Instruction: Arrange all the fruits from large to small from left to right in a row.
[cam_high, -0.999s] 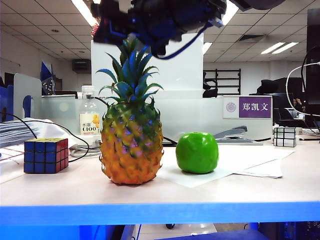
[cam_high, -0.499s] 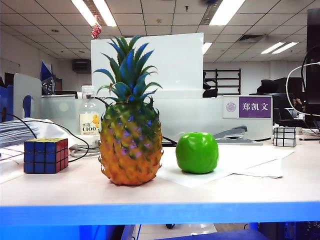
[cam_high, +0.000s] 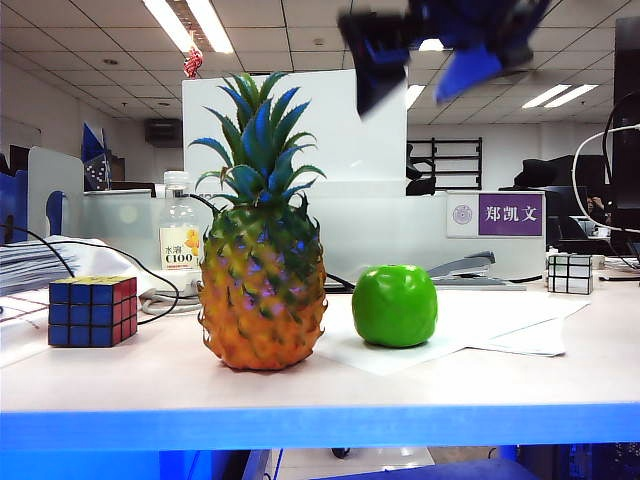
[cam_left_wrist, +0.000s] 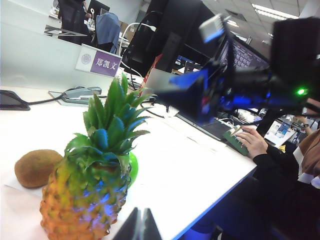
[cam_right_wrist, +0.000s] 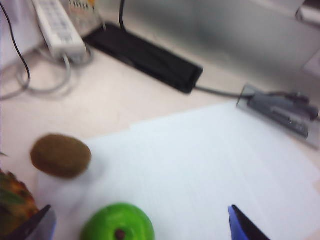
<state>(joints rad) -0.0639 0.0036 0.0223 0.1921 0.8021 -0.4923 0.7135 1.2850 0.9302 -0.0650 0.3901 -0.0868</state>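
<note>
Both fruits, kiwi (cam_right_wrist: 60, 155) and apple (cam_right_wrist: 118, 222), lie below right gripper (cam_right_wrist: 140, 222).

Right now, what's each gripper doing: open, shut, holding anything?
Left gripper: shut, empty, near the pineapple.
Right gripper: open, empty, above the apple and kiwi.

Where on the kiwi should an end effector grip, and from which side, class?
Probably from above, fingers closing across the narrow middle of the kiwi: it lies flat on its side, an oval, top clear. The open right end effector hovers above, near the apple.
</note>
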